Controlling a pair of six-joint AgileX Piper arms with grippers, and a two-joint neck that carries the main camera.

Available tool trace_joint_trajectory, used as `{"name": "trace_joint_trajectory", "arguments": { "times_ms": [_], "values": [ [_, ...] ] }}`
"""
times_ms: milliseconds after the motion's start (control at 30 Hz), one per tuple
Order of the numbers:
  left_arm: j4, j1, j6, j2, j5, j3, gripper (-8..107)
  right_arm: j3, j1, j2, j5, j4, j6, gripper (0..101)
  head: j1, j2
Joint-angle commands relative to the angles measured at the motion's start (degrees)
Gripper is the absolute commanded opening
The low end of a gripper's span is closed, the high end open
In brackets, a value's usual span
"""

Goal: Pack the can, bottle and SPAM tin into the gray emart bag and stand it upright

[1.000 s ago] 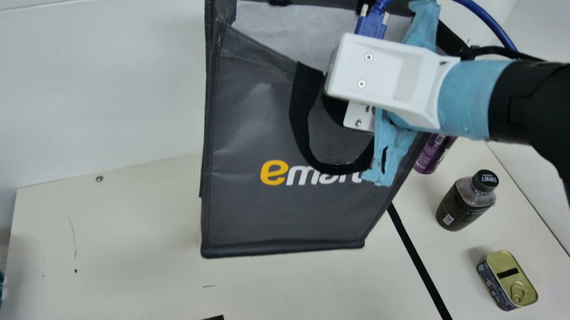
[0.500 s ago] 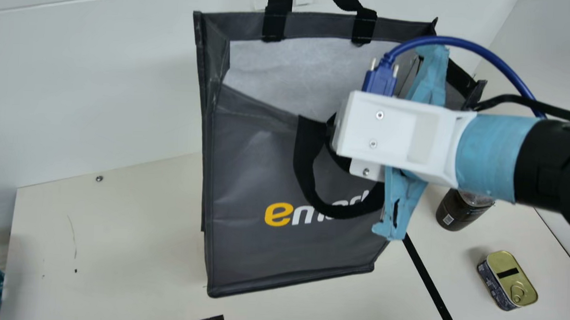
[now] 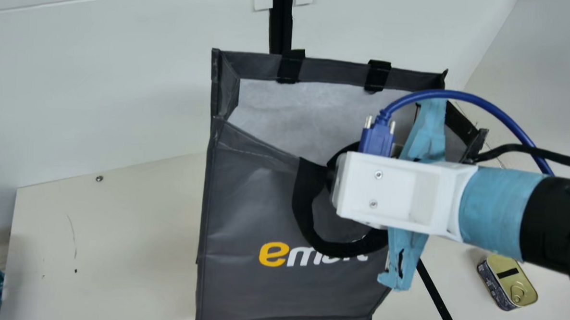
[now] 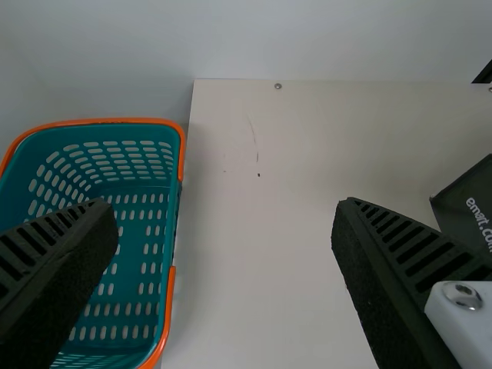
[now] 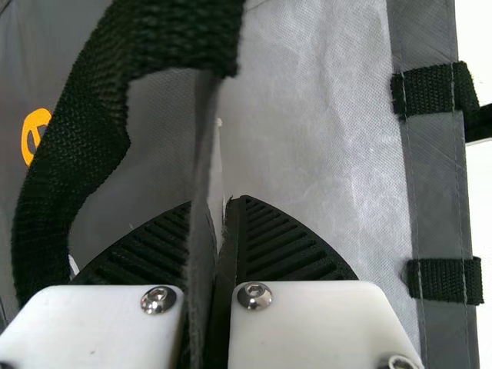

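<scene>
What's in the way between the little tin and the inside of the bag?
On the table, nothing visible but a black line. Higher up, the right gripper, pinching the bag at its front edge, and its arm cross between the tin and the opening.

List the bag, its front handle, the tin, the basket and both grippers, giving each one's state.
Gray emart bag, mouth open
Front handle, drooping in a loop
SPAM tin, lid on, unpacked
Basket, open-topped
Left gripper, open
Right gripper, shut on the bag's edge
</scene>
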Motion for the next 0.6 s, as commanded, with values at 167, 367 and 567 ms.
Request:
{"name": "trace_joint_trajectory", "arguments": {
  "times_ms": [167,367,567],
  "values": [
    [0.0,0.0,0.0,0.0,0.0,0.0,90,2.8,2.2,-1.4,0.0,-1.7,2.7,0,-1.3,-0.1],
    [0.0,0.0,0.0,0.0,0.0,0.0,90,4.9,4.3,-2.5,0.0,-2.9,5.9,0,-1.3,-0.1],
    [0.0,0.0,0.0,0.0,0.0,0.0,90,6.8,6.9,-3.5,0.0,-4.6,9.9,0,-1.3,-0.1]
  ]
}}
